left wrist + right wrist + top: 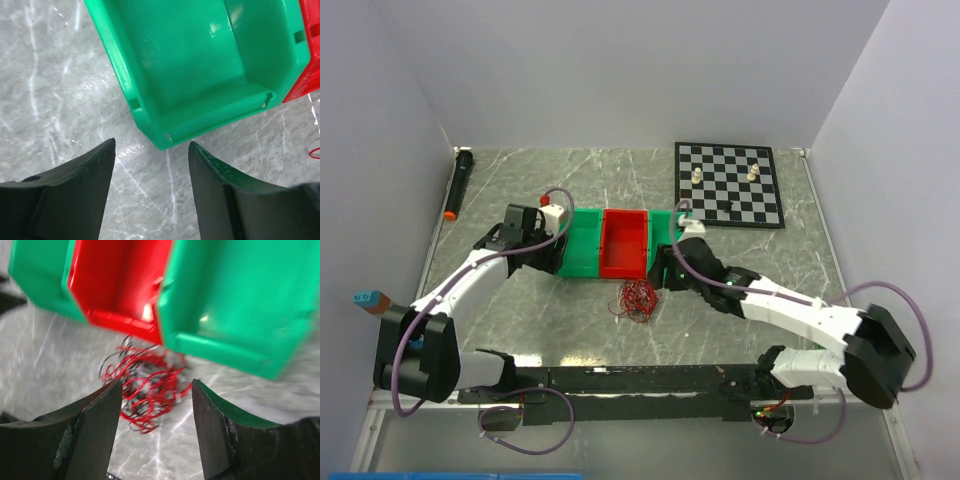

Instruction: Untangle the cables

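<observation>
Looking down from above, you have three bins in a row across the middle of the bench (570, 320): a left green bin (582, 245), a red bin (625, 243) and a right green bin (235, 300), their sides touching. The cables (638, 298) lie in one loose tangle on the bench just near of the red bin, off its near right corner. They are mostly red curly wires with some black strands mixed in. None of them is in any bin that you can see.

Your left tool (151, 147) hovers over bare bench at the near left corner of the left green bin. Its fingers (85, 190) are spread and nothing sits between them. In that wrist view the red bin shows at the right edge, with a small loop of red wire on the bench below it.

Your right tool (156, 385) sits just right of the tangle, low over the bench, with its fingers (95, 430) also spread. The wires show through the gap beyond the fingertips, but neither finger touches them.

At the far right a chessboard (730, 185) lies flat with two pale pieces (695, 176) standing on it. At the far left a black stick with an orange tip (460, 185) lies by the wall.
</observation>
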{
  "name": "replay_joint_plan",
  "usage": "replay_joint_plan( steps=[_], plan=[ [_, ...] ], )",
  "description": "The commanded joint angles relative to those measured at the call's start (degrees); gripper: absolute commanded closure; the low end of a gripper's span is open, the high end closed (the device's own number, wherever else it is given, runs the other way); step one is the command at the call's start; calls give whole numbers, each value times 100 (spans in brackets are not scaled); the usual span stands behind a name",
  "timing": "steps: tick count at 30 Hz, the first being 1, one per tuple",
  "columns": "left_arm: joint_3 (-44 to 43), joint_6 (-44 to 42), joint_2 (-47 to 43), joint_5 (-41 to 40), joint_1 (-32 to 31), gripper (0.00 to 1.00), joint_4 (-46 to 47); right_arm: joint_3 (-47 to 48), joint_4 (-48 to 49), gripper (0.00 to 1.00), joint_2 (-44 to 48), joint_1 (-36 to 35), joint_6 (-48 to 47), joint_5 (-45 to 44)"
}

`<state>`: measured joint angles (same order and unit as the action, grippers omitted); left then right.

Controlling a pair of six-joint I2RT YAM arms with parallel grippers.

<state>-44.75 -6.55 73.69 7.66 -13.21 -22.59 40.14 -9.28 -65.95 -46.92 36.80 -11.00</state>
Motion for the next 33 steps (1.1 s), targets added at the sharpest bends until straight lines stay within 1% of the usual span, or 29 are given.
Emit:
replay_joint_plan(
  steps=[1,4,6,9,10,11,14,15,17,19,23,24,25,27,30,31,33],
  plan=[
    [-507,-136,-144,-160,-23,33,-271,318,330,35,-707,-204,126,379],
    [-753,-311,-363,50,-32,26,-667,651,217,36,-1129,-283,205,625],
    [-859,-452,-539,87,-85,16,-895,872,24,37,-1480,-336,249,766],
    [-965,-654,-776,51,-129,14,-1124,1101,-153,41,-1815,-493,197,976],
    [-991,-716,-821,69,-120,14,-1186,1084,-58,43,-1833,-572,127,1056],
    [-1000,-786,-873,112,-129,14,-1239,1040,100,46,-1825,-651,22,1326],
    [-948,-988,-970,332,-138,12,-1318,1022,225,48,-1833,-880,-216,1671],
    [-930,-1067,-979,420,-155,10,-1344,1013,233,48,-1816,-915,-252,1741],
    [-921,-1182,-936,596,-173,8,-1397,847,548,49,-1702,-925,-357,2126],
    [-947,-1200,-839,666,-199,8,-1406,724,804,50,-1570,-933,-523,2627],
    [-1175,-1174,-558,833,-287,7,-1546,811,734,52,-1403,-951,-849,3156],
    [-1220,-1165,-471,894,-322,7,-1590,820,734,50,-1351,-951,-954,3262],
    [-1281,-1173,-417,982,-348,8,-1634,846,656,47,-1306,-951,-1042,3306],
    [-1360,-1235,-329,1166,-410,8,-1705,803,594,34,-1210,-933,-1209,3386],
    [-1431,-1262,-233,1457,-550,8,-1705,540,444,22,-877,-724,-1140,2833],
    [-1466,-1261,-180,1536,-612,9,-1705,321,531,21,-640,-522,-1000,2754],
    [-1545,-1270,-92,1659,-700,9,-1740,-48,585,20,-210,-354,-719,2386]
  ],
)
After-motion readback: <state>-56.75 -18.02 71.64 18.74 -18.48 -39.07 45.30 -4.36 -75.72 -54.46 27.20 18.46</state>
